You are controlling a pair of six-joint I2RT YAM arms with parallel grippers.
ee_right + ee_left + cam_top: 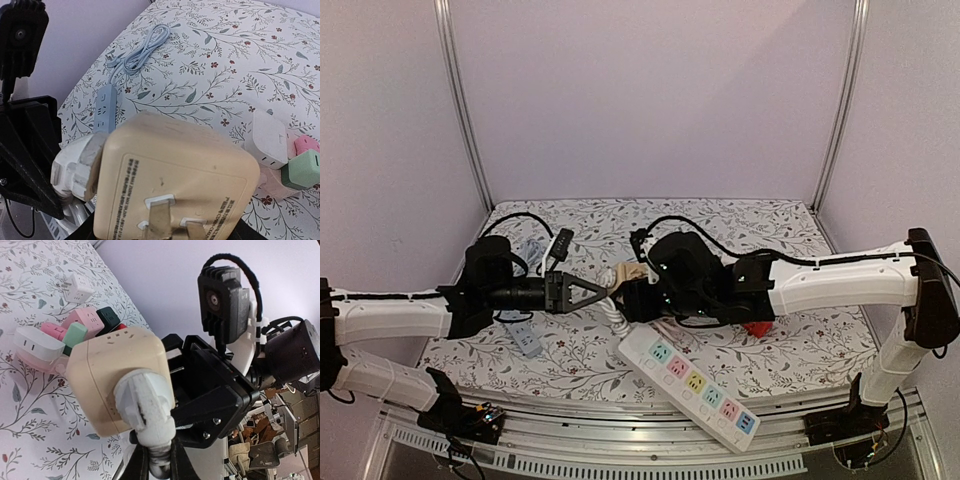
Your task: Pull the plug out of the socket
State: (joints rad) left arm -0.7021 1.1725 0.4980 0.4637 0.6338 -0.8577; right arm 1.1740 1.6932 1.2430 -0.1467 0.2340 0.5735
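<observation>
**Plug and socket cube held aloft between the two arms, not yet parted**

Above the middle of the surface (590, 370), the left jaws are closed tight on the white plug (145, 405), which sits in one face of the beige socket cube (115, 375). The right jaws stand partly open around the cube's body. As best we can judge they are gripping it, with its metal prongs turned toward the right wrist camera. We read this as a brace: one side anchors the cube so the other can draw the plug straight out. A pastel power strip (690, 385) lies at the near edge, its cord running up to the plug.
</observation>
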